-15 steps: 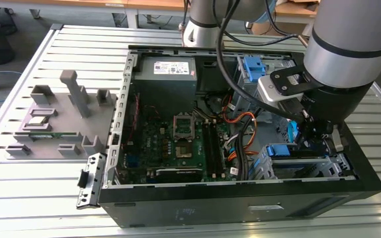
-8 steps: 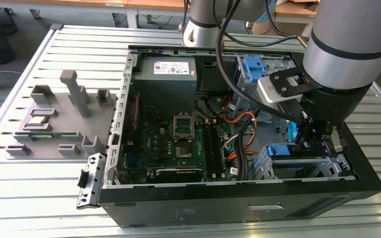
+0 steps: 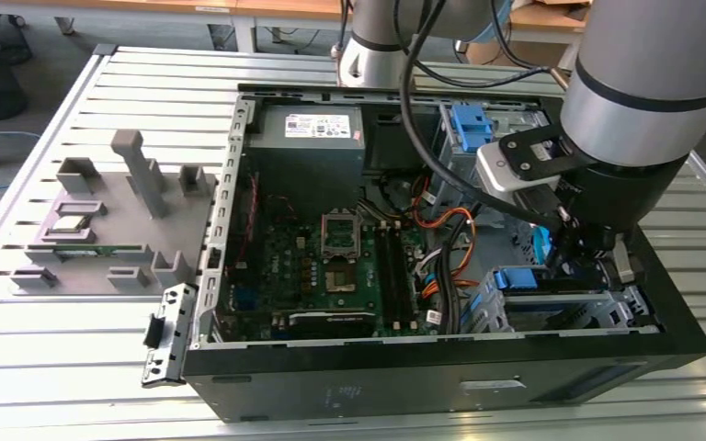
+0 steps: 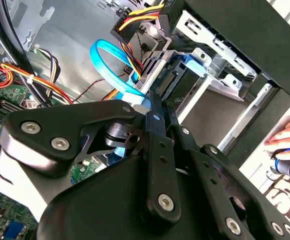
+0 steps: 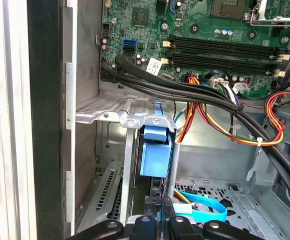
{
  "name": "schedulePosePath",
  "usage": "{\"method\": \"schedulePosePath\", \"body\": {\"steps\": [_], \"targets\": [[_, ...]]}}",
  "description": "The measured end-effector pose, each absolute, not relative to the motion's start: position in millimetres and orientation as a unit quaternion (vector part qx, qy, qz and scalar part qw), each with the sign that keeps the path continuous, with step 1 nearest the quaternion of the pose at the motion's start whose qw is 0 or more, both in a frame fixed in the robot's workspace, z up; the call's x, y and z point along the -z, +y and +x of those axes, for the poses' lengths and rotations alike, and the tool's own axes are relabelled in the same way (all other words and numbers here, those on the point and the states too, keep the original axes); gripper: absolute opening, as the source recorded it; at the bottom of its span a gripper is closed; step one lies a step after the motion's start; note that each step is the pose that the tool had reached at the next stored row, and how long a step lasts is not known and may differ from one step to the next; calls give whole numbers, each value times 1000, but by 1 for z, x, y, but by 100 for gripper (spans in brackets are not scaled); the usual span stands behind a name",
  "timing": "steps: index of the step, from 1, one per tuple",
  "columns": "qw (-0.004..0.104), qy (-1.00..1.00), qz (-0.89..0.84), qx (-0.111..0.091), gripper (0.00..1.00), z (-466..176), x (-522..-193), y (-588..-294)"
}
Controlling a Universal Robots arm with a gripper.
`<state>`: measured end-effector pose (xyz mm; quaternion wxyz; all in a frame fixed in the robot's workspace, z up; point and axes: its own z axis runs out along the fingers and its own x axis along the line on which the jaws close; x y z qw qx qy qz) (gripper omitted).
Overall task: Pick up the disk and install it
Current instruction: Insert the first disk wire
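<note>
Looking across the slatted metal table (image 3: 108, 83), the big open computer case (image 3: 451, 367) lies on its side with everything inside on show. The robot arm (image 3: 647, 83) reaches down into the case's corner on the exterior view's right. Green motherboard (image 3: 341, 266) across the middle, grey power-supply box (image 3: 310, 138) with its white sticker at the far end. Out on the table, at the exterior view's left, sits a grey parts fixture (image 3: 96, 220).

Now the corner where the action is. The metal drive cage (image 3: 574, 312) stands against the case's near wall, and the disk (image 3: 525, 278) is inside it, blue rail uppermost. In the first wrist view the disk (image 5: 155, 150) shows edge-on between the cage's bars (image 5: 114, 110). In the second wrist view its connector end (image 4: 177, 80) faces out of the cage (image 4: 220, 75).

The hand (image 3: 574, 262) is right down at that end. In both wrist views (image 5: 158, 202) its fingers are drawn close together, tips (image 4: 152, 107) up against the disk. Whether they pinch any part of it, I can't tell.

A light-blue flat cable (image 4: 102, 60) loops just beside the tips. A spare blue bracket (image 3: 467, 124) sits at the case's far end, well apart. A person's hand (image 4: 285, 136) rests outside the case.
</note>
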<state>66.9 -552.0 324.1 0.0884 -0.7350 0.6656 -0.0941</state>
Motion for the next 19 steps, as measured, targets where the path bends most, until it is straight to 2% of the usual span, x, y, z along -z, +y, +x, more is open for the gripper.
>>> {"method": "schedulePosePath", "body": {"steps": [7, 8, 9, 11, 12, 19], "targets": [[89, 666, -735, 94, 16, 67, -324, -552], [89, 666, -735, 94, 18, 67, -323, -552], [89, 666, -735, 94, 23, 67, -323, -552], [89, 666, -735, 94, 23, 67, -323, -552], [89, 666, -735, 94, 30, 67, -323, -552], [89, 666, -735, 94, 30, 67, -327, -552]]}}
